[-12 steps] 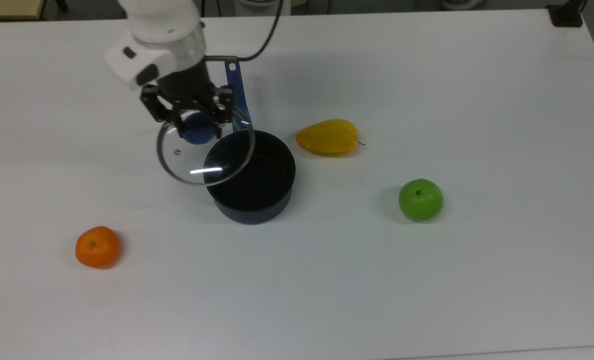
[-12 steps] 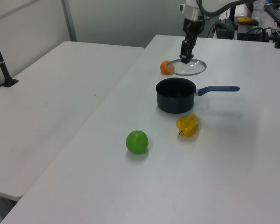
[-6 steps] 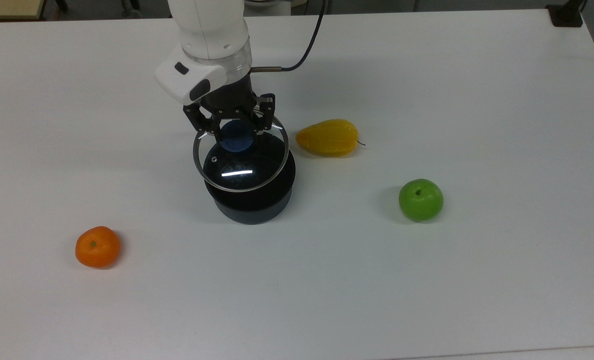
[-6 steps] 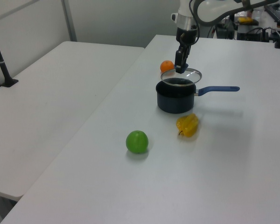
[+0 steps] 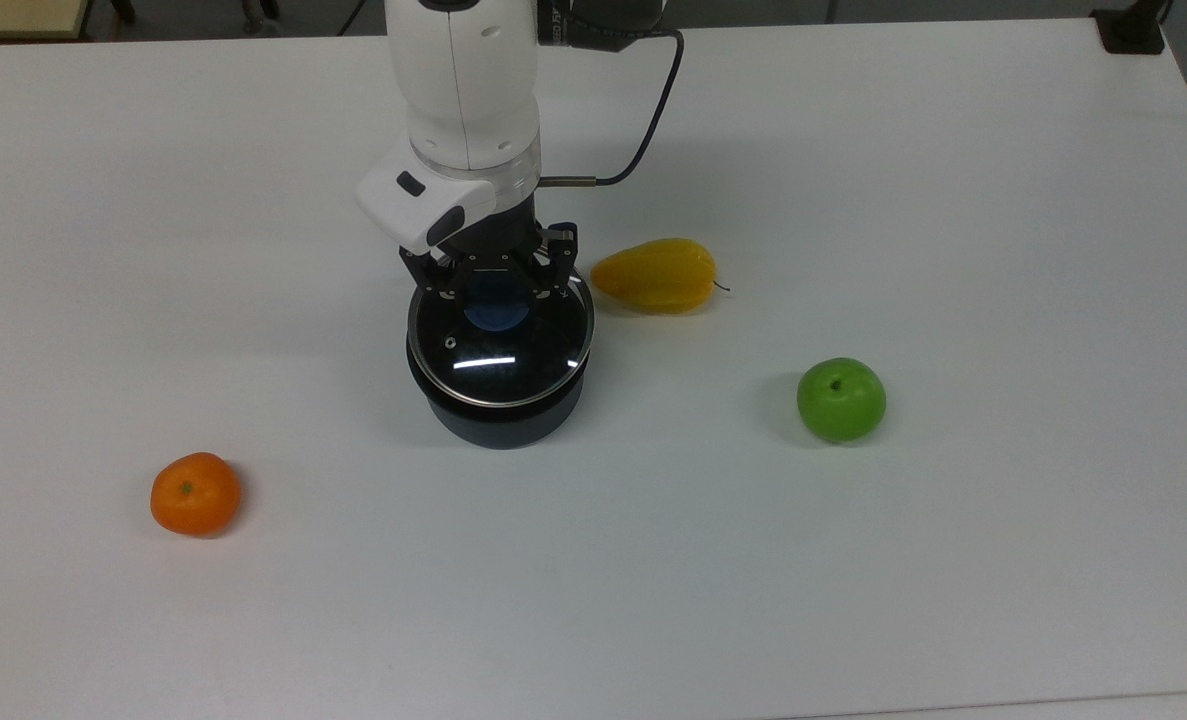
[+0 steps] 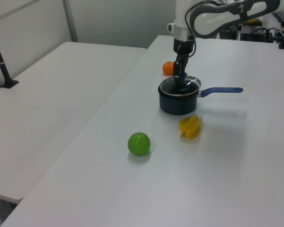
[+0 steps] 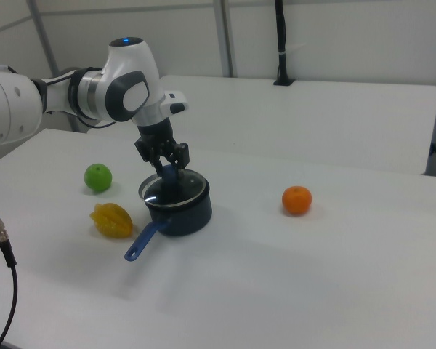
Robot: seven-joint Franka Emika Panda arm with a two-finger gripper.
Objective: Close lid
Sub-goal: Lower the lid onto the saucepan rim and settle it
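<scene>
On the white counter (image 5: 853, 600), nearest in the top view, an orange (image 5: 195, 493) lies toward the top view's left, well apart from the rest. Farther in, a green apple (image 5: 841, 399) sits on the top view's right. Between them stands a dark saucepan (image 5: 498, 415), its blue handle (image 6: 220, 90) pointing to the left view's right. The lid (image 5: 500, 365) lies over the pan's mouth, its rim about level with the pan's edge. The hand (image 5: 498, 290) grips the lid's blue knob (image 5: 496, 308) from above, fingers closed on it. Just beyond, a yellow starfruit (image 5: 655, 274) lies near the pan.
</scene>
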